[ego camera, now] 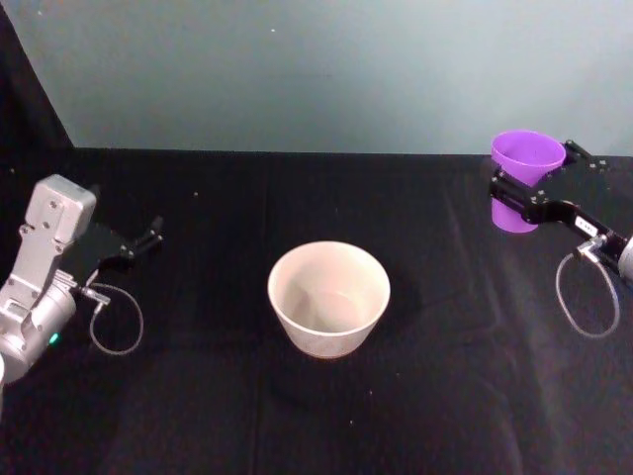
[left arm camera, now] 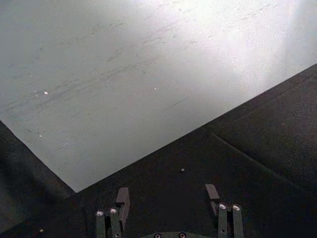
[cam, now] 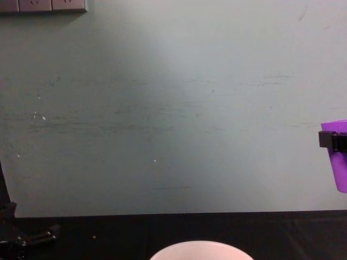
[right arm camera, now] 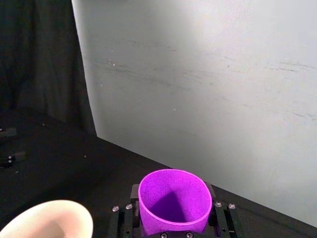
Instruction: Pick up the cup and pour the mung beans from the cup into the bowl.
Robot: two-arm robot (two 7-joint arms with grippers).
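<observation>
The purple cup (ego camera: 527,158) hangs upright above the table's far right, with my right gripper (ego camera: 529,186) shut around its sides. In the right wrist view the cup (right arm camera: 174,201) sits between the gripper's fingers (right arm camera: 132,194), and what shows of its inside is plain purple. The chest view catches the cup (cam: 339,168) at the right edge, clear of the tabletop. The pale bowl (ego camera: 329,295) stands at the table's middle, to the left of the cup. The mung beans are out of view. My left gripper (ego camera: 141,240) rests open at the far left, its fingertips (left arm camera: 122,197) apart over the cloth.
A black cloth (ego camera: 297,416) covers the table, and a pale wall (ego camera: 326,69) rises behind its far edge. Cable loops hang from both wrists (ego camera: 117,322) (ego camera: 586,297). The bowl's rim (right arm camera: 47,218) shows well apart from the held cup.
</observation>
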